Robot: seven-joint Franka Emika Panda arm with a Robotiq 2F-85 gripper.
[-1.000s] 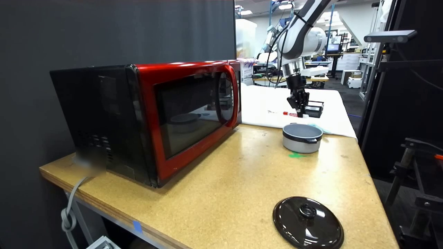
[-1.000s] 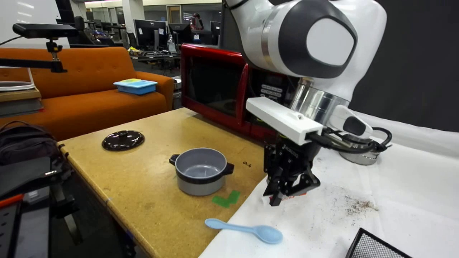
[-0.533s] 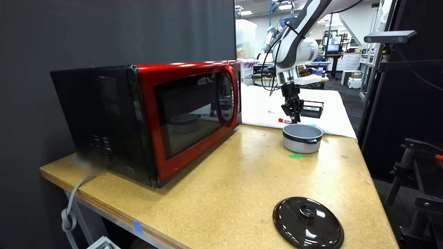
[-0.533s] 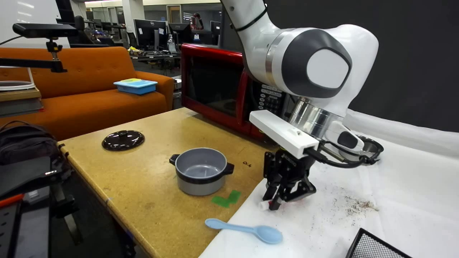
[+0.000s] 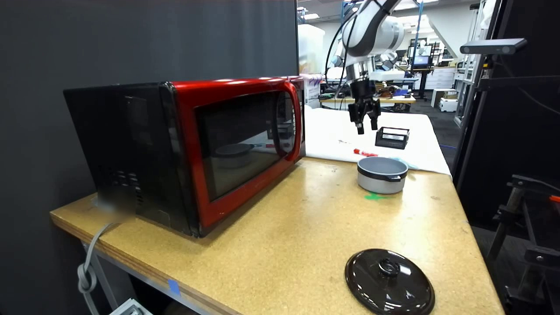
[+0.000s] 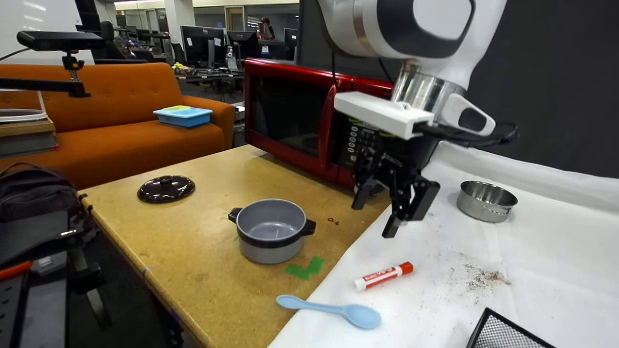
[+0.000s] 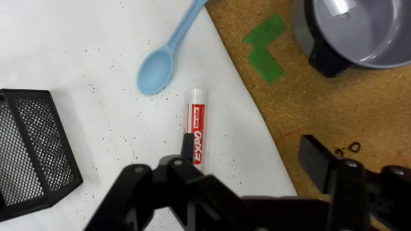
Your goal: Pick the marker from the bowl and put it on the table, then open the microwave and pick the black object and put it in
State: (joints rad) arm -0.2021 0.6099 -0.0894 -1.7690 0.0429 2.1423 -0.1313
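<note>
Raised since the earlier frame, the black gripper (image 6: 375, 216) hangs spread and clear of the red-and-white cylindrical marker (image 6: 383, 276) lying on the partly white-covered, tan wooden tabletop (image 6: 203, 256), so placing looks finished and the boxy red-fronted microwave's (image 5: 188, 148) door likely needs opening next.

Under the pot (image 6: 271, 252), the bench (image 5: 284, 245) looks like smooth, sealed wood board with a low sheen. The pot's outer wall is smooth and matt, its inside shinier. Apart from the pot, the microwave (image 5: 188, 148) is glossy and reflective in front, and the lid (image 5: 385, 288) has a mirror-like polish, its material unclear. Near the pot, the marker (image 6: 382, 278) and the spoon (image 7: 162, 59) look like smooth plastic, the spoon matt. The sheet (image 6: 449, 304) beside the pot is matt and lightly creased, cloth or paper I cannot tell. Farther from the pot, the bowl (image 6: 483, 209) is shiny metal and the box (image 7: 45, 138) black, perforated mesh.
</note>
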